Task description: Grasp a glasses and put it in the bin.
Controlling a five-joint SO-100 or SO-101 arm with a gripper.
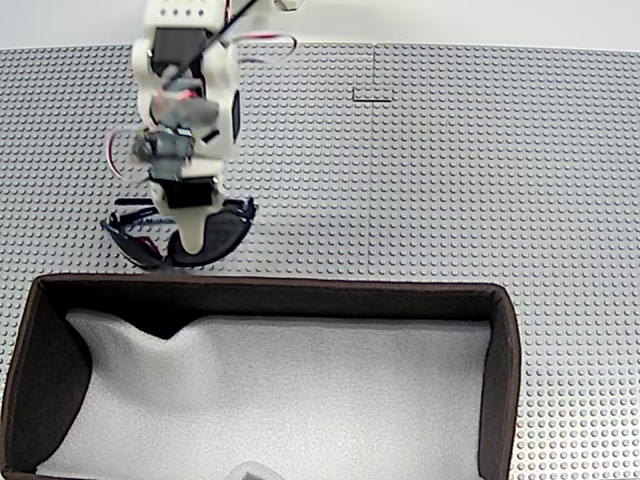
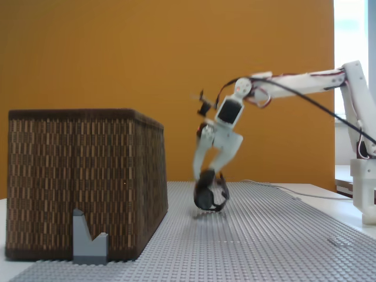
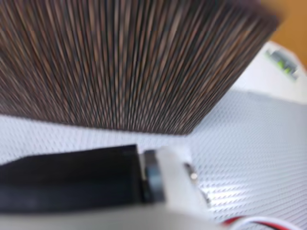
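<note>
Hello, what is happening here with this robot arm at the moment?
The white arm's claw is shut on the glasses and holds them just above the grey studded mat, as a fixed view from the side shows. The bin, brown-walled with white foam inside, stands close beside. The glasses are not yet in it.

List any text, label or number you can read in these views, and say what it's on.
No text can be read in any view.
A small green mark on a white surface at the top right of the wrist view is too blurred to read.
The bin, glasses and gripper carry no visible lettering.
</note>
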